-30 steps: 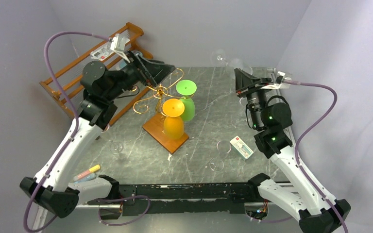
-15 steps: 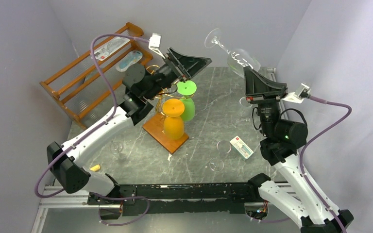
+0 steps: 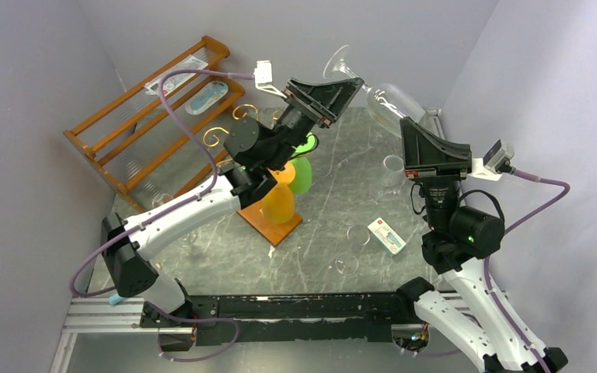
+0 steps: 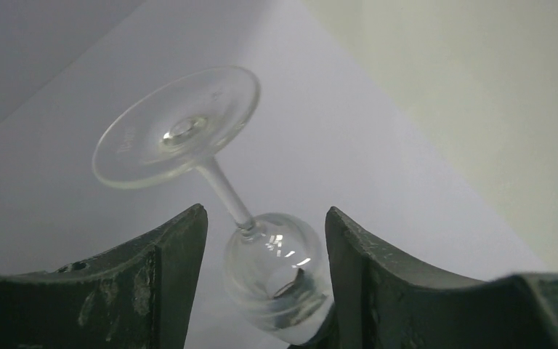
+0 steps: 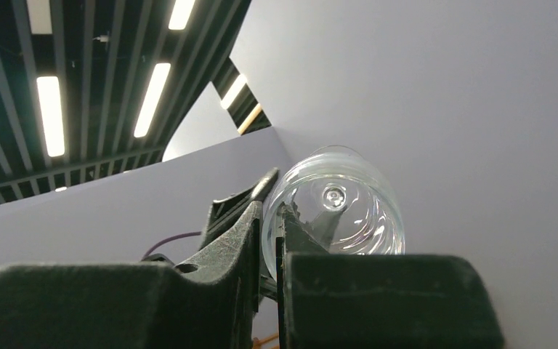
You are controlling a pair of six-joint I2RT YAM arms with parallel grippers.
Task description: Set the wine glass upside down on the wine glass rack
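My right gripper (image 3: pixel 406 124) is shut on the bowl rim of a clear wine glass (image 3: pixel 389 99) and holds it high over the table's far right, tilted, with its foot up and to the left. In the right wrist view the fingers (image 5: pixel 261 225) pinch the bowl wall (image 5: pixel 349 211). My left gripper (image 3: pixel 342 87) is open beside the stem. In the left wrist view the bowl (image 4: pixel 280 280) lies between the spread fingers (image 4: pixel 167 276), with the foot (image 4: pixel 178 127) above. The gold scroll rack (image 3: pixel 221 138) on its wooden base (image 3: pixel 258 220) carries an orange glass (image 3: pixel 277 198) and a green glass (image 3: pixel 301 172), both upside down.
A stepped wooden slatted shelf (image 3: pixel 151 116) stands at the back left with small items on it. Clear glasses stand on the marble table (image 3: pixel 357 235) (image 3: pixel 346 264) (image 3: pixel 392 165) (image 3: pixel 188 233). A small box (image 3: pixel 386 235) lies at the right. Walls close in behind and on both sides.
My right gripper has raised the clear glass higher. My left arm has swung right and up from the shelf side, and its open fingers now sit around the glass.
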